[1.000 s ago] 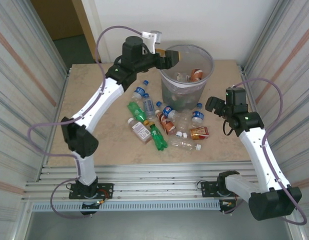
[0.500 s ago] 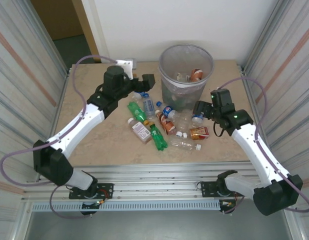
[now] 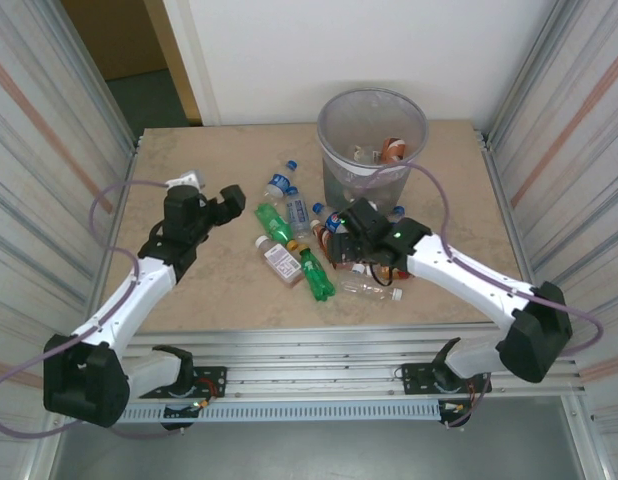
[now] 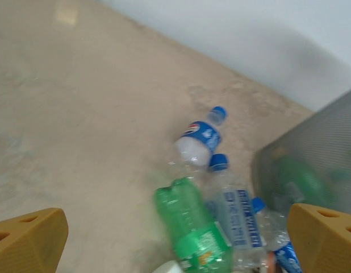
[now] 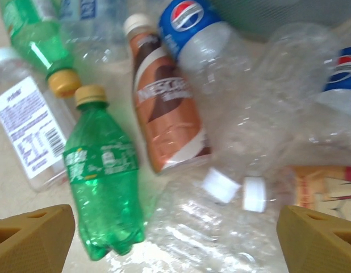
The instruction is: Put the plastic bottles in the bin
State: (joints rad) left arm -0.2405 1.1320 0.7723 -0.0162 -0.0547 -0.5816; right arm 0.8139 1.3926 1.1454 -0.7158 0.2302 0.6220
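Plastic bottles [image 3: 314, 272] lie on their sides in a loose heap mid-counter [image 3: 204, 285], most not yet binned. Nearest the arms is a clear crushed bottle [image 5: 181, 224] with a white cap, then a green bottle [image 5: 104, 187] and a white-label bottle [image 5: 28, 128] to its left. All lie flat, so they are likely to roll if nudged. Right gripper [image 5: 174, 236] hangs well above the middle of the heap, jaws spread wide, nothing between them. The spread looks meant to straddle a bottle body crosswise, probably the clear one or the brown-label bottle [image 5: 170, 119] just past it; cannot tell which. Blue-label cola bottle [image 5: 201, 34] lies beyond the brown one, right beside it. Left gripper [image 3: 230, 196] sits left of the heap over bare counter, jaws fully apart, empty, aimed toward the pile. It is likely held wide so the arms don't clash over the same bottles. Ahead of it in its wrist view lie a second green bottle [image 4: 192, 227], a clear blue-label bottle [image 4: 238, 207] and a blue-capped cola bottle [image 4: 198, 139]. Bin [image 3: 341, 175] stands upright at the far middle, just behind the heap, a few bottles already inside. The central spot lets either arm reach it for a drop.
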